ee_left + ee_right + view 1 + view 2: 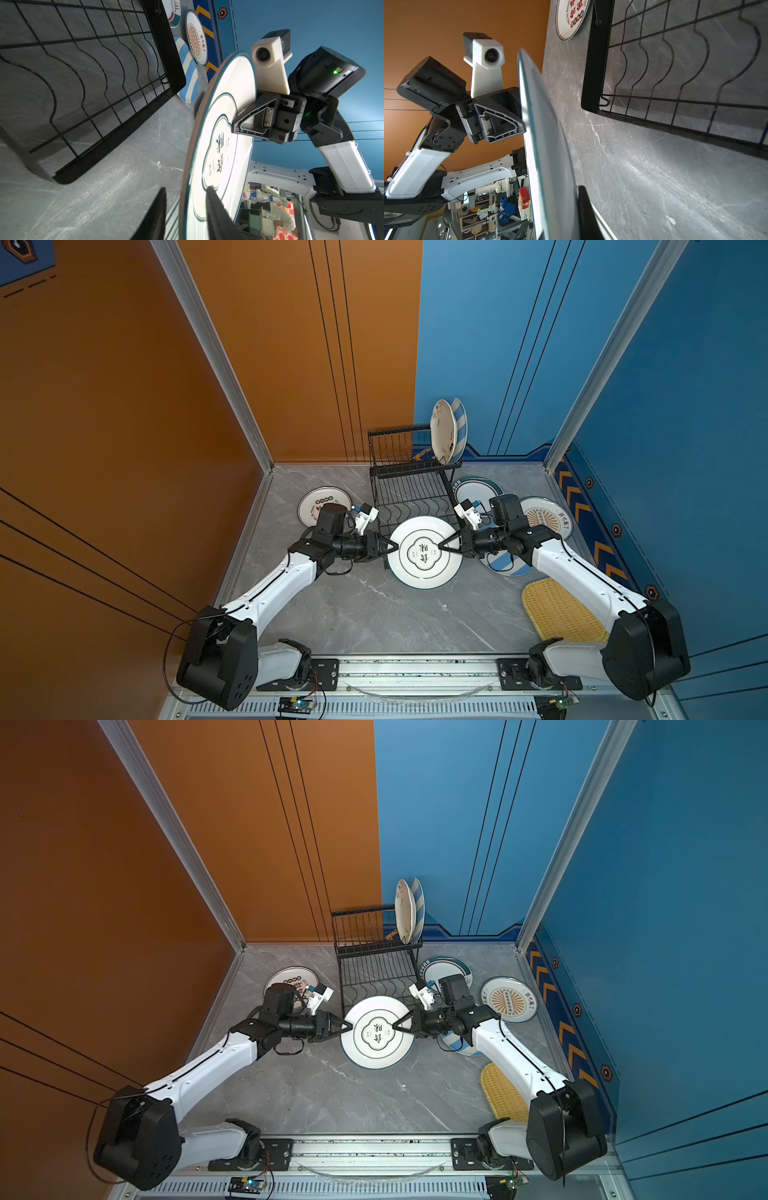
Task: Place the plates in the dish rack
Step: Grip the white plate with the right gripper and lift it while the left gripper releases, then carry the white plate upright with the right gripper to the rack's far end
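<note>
Plate: white plate [424, 572] with a green ring, up off the desk [365, 614], just in front of the dish rack [411, 467].
Right gripper [441, 546]: jaws pinch the plate's edge.
Left gripper [392, 548]: jaws apart around the other edge.

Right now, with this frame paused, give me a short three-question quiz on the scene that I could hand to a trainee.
1. True or false: the yellow woven mat lies on the table, outside the dish rack.
2. How many plates stand upright in the rack's upper tier? A none, B two, C four.
3. Which gripper is clamped on the white teal-rimmed plate?
Key: 1 true. 2 B, a cream plate and a striped plate. 3 The right gripper; the left gripper stands open astride the rim.
</note>
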Robot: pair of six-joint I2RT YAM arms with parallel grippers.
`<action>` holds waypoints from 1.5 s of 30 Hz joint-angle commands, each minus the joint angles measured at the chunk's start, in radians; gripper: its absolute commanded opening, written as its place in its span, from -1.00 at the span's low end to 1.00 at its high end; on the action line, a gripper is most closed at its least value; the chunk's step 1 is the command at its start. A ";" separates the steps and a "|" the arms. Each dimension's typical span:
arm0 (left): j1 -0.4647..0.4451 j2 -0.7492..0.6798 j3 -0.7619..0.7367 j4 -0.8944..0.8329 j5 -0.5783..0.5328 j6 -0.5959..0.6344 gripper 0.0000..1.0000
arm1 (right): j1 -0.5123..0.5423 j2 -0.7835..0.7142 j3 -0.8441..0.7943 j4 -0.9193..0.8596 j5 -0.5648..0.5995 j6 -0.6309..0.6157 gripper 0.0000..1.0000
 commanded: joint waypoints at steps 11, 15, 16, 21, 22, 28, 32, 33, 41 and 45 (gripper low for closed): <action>0.035 -0.047 0.093 -0.327 -0.265 0.173 0.96 | 0.030 -0.087 0.378 -0.276 0.552 -0.092 -1.00; 0.037 -0.047 0.100 -0.362 -0.351 0.186 0.96 | 0.087 -0.050 0.544 -0.364 0.739 -0.133 -1.00; 0.037 -0.047 0.102 -0.363 -0.366 0.186 0.96 | 0.104 -0.031 0.593 -0.386 0.798 -0.141 -1.00; 0.032 -0.035 0.107 -0.361 -0.405 0.185 0.96 | 0.181 0.081 0.807 -0.434 1.035 -0.189 -1.00; 0.032 -0.031 0.110 -0.361 -0.411 0.185 0.96 | 0.192 0.105 0.849 -0.434 1.087 -0.199 -1.00; 0.027 -0.025 0.110 -0.363 -0.447 0.180 0.96 | 0.236 0.272 1.096 -0.426 1.309 -0.306 -1.00; 0.020 -0.031 0.110 -0.363 -0.481 0.179 0.96 | 0.246 0.365 1.200 -0.370 1.412 -0.367 -1.00; 0.019 -0.033 0.110 -0.363 -0.485 0.180 0.96 | 0.248 0.384 1.217 -0.354 1.434 -0.380 -1.00; 0.018 -0.036 0.108 -0.363 -0.512 0.188 0.96 | 0.257 0.534 1.327 -0.209 1.565 -0.481 -1.00; 0.017 -0.029 0.109 -0.361 -0.514 0.191 0.96 | 0.256 0.612 1.385 -0.165 1.586 -0.521 -1.00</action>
